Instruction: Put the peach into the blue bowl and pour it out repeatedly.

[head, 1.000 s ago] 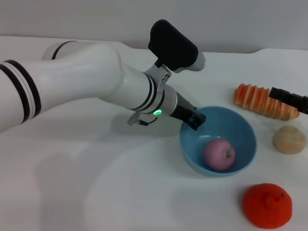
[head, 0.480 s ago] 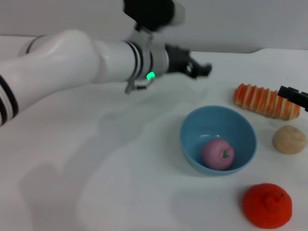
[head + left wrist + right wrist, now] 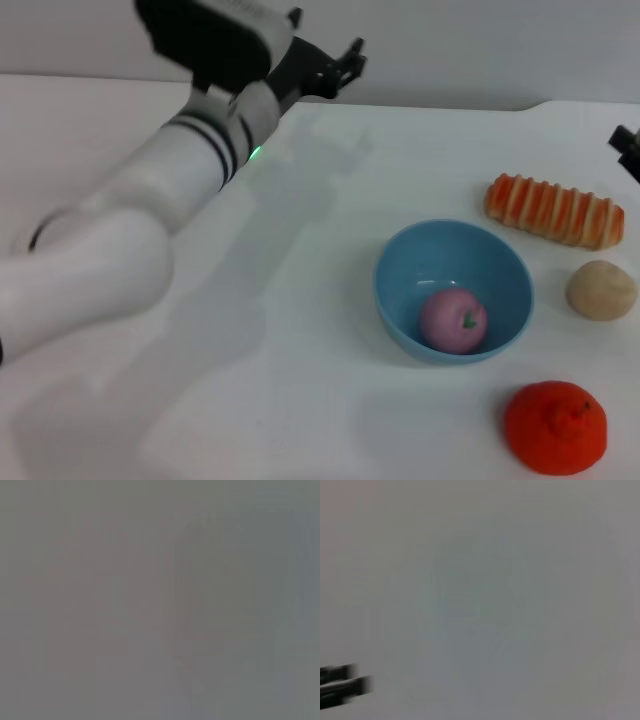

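Nearest you, in front of the blue bowl (image 3: 452, 291) and a little to its right, sits an orange-red fruit (image 3: 555, 426), well clear of the rim. Inside the bowl, the peach (image 3: 454, 320) rests on the floor toward the front wall, leaf mark facing up. Just right of the bowl lies a beige lump (image 3: 601, 290), and behind that, beyond the bowl's right side, a striped bread roll (image 3: 553, 210).

Far behind the bowl and off to its left, your left gripper (image 3: 335, 68) hangs high above the table (image 3: 300, 350), fingers spread and holding nothing. At the edge of view beyond the bread roll, only a dark sliver of the right gripper (image 3: 628, 148) shows; you cannot tell whether it is spread or pressed together.

With the peach in, the pour looks to be next. Bring a gripper to a bare stretch of rim away from the lump, pinch the wall firmly, and tip toward open table on the bowl's left so the peach rolls free of the other fruit.
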Robot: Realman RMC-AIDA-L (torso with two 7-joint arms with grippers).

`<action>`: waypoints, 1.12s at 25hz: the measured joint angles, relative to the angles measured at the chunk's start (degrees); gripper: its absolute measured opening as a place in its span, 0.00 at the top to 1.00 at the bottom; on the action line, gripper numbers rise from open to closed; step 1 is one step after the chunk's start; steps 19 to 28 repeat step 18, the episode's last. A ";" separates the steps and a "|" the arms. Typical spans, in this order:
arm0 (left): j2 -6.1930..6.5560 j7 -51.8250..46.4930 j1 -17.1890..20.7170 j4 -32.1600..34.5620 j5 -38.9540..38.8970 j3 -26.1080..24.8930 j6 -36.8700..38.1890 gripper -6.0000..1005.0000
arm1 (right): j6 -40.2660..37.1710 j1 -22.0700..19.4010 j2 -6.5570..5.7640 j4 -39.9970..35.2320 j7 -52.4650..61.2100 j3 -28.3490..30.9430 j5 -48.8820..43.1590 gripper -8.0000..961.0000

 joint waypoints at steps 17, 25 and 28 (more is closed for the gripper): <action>-0.37 -8.94 2.11 -7.71 -0.47 14.16 -17.08 0.20 | 0.67 1.04 0.02 16.81 -29.06 1.07 22.32 0.44; -0.37 -8.95 2.15 -7.73 -0.47 14.32 -17.18 0.20 | 0.77 1.02 0.02 16.91 -29.08 1.07 22.34 0.44; -0.37 -8.95 2.15 -7.73 -0.47 14.32 -17.18 0.20 | 0.77 1.02 0.02 16.91 -29.08 1.07 22.34 0.44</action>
